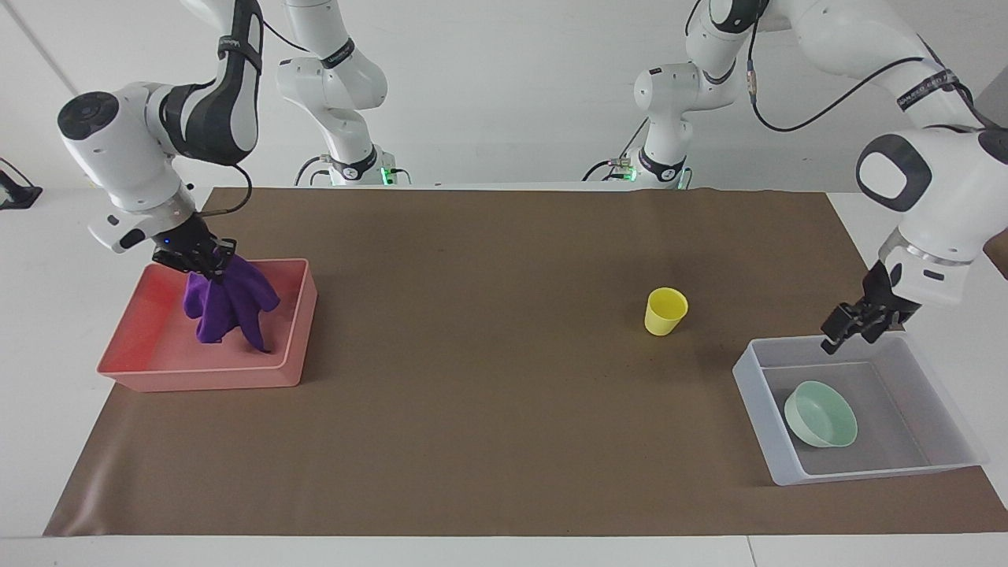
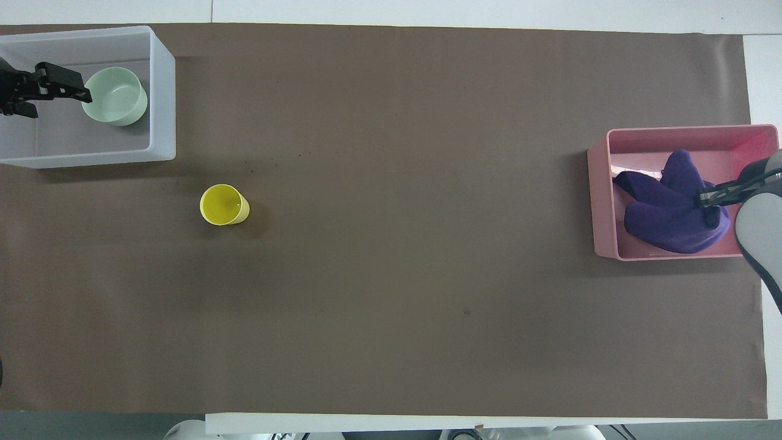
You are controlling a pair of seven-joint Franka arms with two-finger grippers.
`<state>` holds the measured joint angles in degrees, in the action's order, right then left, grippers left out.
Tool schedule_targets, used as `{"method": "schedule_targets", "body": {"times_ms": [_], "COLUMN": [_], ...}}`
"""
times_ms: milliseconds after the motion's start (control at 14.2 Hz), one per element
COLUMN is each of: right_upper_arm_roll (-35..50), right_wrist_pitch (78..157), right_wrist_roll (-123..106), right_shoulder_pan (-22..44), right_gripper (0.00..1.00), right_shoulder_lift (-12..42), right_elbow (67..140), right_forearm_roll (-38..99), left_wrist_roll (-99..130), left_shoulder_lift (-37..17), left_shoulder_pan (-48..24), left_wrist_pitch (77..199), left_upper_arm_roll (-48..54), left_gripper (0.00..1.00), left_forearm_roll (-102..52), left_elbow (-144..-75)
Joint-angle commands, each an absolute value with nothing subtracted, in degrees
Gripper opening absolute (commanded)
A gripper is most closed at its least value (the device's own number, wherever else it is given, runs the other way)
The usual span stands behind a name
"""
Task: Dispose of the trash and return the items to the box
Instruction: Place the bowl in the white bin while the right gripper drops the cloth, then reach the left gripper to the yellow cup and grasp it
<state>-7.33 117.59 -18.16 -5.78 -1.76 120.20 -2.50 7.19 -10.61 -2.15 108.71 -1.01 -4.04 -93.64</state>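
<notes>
The purple cloth [image 1: 228, 307] hangs from my right gripper [image 1: 206, 264], which is shut on its top. The cloth hangs down inside the pink tray [image 1: 197, 379], and its lower folds seem to reach the tray floor. It also shows in the overhead view [image 2: 666, 211], with the right gripper [image 2: 712, 197] on it. The mint-green bowl [image 1: 820, 413] rests in the translucent box [image 1: 866, 471] and covers the sticker. My left gripper [image 1: 846, 340] is open and empty above the box, clear of the bowl [image 2: 115, 96]. The yellow cup [image 1: 665, 311] stands upright on the mat.
The brown mat [image 1: 488, 394] covers the table between the tray at the right arm's end and the box [image 2: 162, 91] at the left arm's end. The cup [image 2: 223, 205] stands nearer to the robots than the box, a little toward the middle.
</notes>
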Motion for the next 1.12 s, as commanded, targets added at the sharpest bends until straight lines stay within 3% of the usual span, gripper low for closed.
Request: {"method": "schedule_targets", "body": {"times_ms": [0,140,281,421,702,772,842,912,1053], "right_upper_arm_roll": [-6.9,-6.8,-6.3,-6.3,-6.3,-6.3,-6.3,-6.2,-6.3], "right_wrist_pitch": [118.6,117.8,116.2,114.9,104.6,102.0,98.6,95.6,90.7], "right_wrist_roll": [-18.1,-17.7,-16.0,-13.6,-11.5,-11.5,-11.4,-11.5,-11.4], "right_shoulder_pan": [-5.3,-4.9,-4.7,-2.0,0.9,1.2,1.2,1.2,1.2], "right_gripper": [0.37,0.76,0.96,0.99,0.99,0.99,0.99,0.99,0.99], "right_shoulder_lift": [-1.7,-1.5,-1.8,-1.6,-1.9,-1.9,-1.9,-1.9,-1.9], "right_elbow": [121.0,120.3,119.2,116.7,109.1,106.8,104.3,101.8,98.3], "right_forearm_roll": [-3.1,-3.0,-1.2,1.3,1.4,1.3,1.1,1.0,1.0], "left_wrist_roll": [13.7,15.6,17.5,18.9,19.9,20.2,22.7,25.9,27.8], "left_shoulder_lift": [-4.2,-0.6,4.5,6.6,5.2,5.3,5.2,5.2,5.0], "left_shoulder_pan": [-4.6,-4.6,-4.6,-4.6,-5.5,-5.5,-5.6,-6.0,-6.0], "left_wrist_pitch": [105.6,109.0,123.1,132.5,135.9,136.0,136.1,137.1,139.3], "left_upper_arm_roll": [2.6,5.4,7.2,8.5,8.6,8.6,8.7,9.0,9.2], "left_gripper": [1.0,0.99,0.99,0.99,0.99,0.86,0.29,0.1,0.02], "left_forearm_roll": [-4.3,-4.2,-4.3,-4.3,-4.3,-4.3,-4.3,-4.3,-4.3], "left_elbow": [-104.9,-112.9,-126.5,-134.1,-136.8,-136.8,-136.8,-136.8,-136.8]}}
